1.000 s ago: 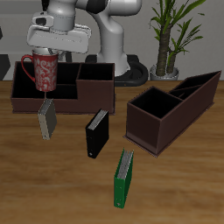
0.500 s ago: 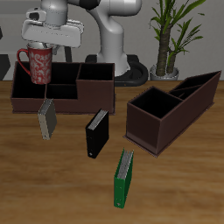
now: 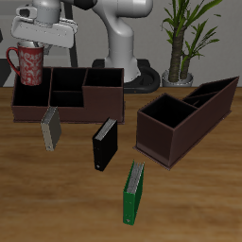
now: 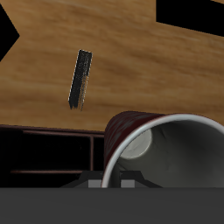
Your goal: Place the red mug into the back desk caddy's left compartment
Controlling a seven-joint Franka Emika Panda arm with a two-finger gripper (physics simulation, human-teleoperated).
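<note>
The red mug [image 3: 29, 64] with pale speckles hangs upright in the air, handle pointing away from the arm. My gripper [image 3: 37, 47] is shut on its rim from above. The mug sits above the end of the back desk caddy [image 3: 95, 106], a low dark brown box, over or just behind the left compartment [image 3: 31, 95], clear of the walls. In the wrist view the mug's white inside [image 4: 171, 153] fills the foreground, and the caddy's dark sections [image 4: 44, 149] lie beyond it.
A grey book [image 3: 51, 128], a black book [image 3: 104, 143] and a green book [image 3: 135, 192] stand on the table in front of the caddy. A longer brown box [image 3: 184, 118] with a slanted end lies beside them. A potted plant [image 3: 184, 38] stands at the back.
My gripper has risen and carried the mug sideways along the caddy, from over its middle sections to over its end section. The books and boxes have not moved.
</note>
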